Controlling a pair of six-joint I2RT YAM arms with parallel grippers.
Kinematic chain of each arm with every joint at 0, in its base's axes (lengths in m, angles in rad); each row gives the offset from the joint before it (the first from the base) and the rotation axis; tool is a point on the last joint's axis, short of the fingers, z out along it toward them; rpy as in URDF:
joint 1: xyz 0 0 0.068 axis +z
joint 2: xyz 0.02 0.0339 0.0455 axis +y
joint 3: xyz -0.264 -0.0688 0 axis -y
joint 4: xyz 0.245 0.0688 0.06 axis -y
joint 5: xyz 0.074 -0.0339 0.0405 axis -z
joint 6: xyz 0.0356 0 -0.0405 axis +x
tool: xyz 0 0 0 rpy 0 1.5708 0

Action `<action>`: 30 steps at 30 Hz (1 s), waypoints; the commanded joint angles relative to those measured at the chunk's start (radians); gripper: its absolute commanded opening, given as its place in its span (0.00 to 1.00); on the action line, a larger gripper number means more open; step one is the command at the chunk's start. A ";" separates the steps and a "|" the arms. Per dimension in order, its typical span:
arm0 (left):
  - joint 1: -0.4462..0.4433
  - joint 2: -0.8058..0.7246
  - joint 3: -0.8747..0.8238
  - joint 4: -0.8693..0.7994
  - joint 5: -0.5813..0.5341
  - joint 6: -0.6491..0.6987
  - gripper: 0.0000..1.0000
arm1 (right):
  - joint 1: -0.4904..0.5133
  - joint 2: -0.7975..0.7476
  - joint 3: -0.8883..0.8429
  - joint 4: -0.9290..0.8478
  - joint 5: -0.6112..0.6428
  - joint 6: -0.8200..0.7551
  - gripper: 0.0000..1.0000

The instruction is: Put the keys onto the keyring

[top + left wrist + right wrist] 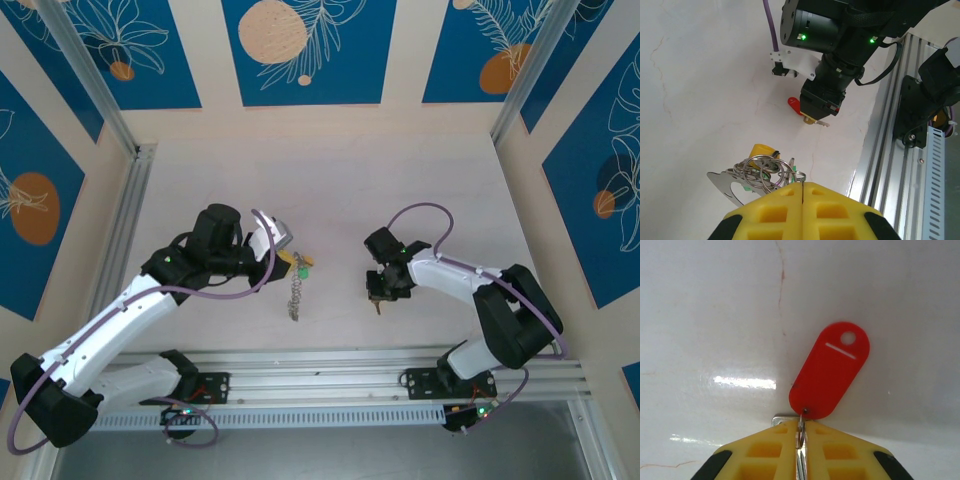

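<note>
Table [330, 190]: pale and glossy, with hairline cracks; both arms reached over its middle.
Rail [330, 372]: aluminium, ran along the near edge and carried both arm bases.
Left arm [120, 325]: white and black, stretched from the near-left corner toward the centre, with a purple cable looped beside it.
Right arm [470, 285]: folded back on itself at the near right, its wrist pointing down at the table.
Left gripper [802, 186]: yellow fingers were pressed together, a thin wire of the keyring pinched in the seam between them. From above it sat just left of the table's centre.
Right gripper [801, 437]: yellow fingers were closed nearly flat on the key's small metal loop and silvery blade. It was tipped down, low over the table, right of centre.
Keyring [296, 295]: a grey chain that trailed from the left fingertips toward the rail. In the left wrist view, a bunch of steel rings [765, 172] with a flat metal piece, a yellow bit and a scrap of green sat just beyond the fingertips. It hung clear of the table.
Key [832, 370]: its red tag had a hole and a white slot and pointed away from the right fingertips, close over the table. It was well apart from the keyring and not threaded on it.
</note>
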 commanded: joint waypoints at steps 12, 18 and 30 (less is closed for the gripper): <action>0.014 -0.022 -0.003 0.034 0.027 -0.004 0.00 | 0.005 -0.050 -0.015 -0.007 -0.012 -0.011 0.00; 0.015 -0.018 -0.009 0.042 0.028 0.002 0.00 | 0.142 -0.331 0.006 0.047 -0.030 -0.226 0.00; 0.015 -0.174 -0.075 0.141 0.020 0.070 0.00 | 0.246 -0.557 0.148 0.055 -0.664 -0.434 0.00</action>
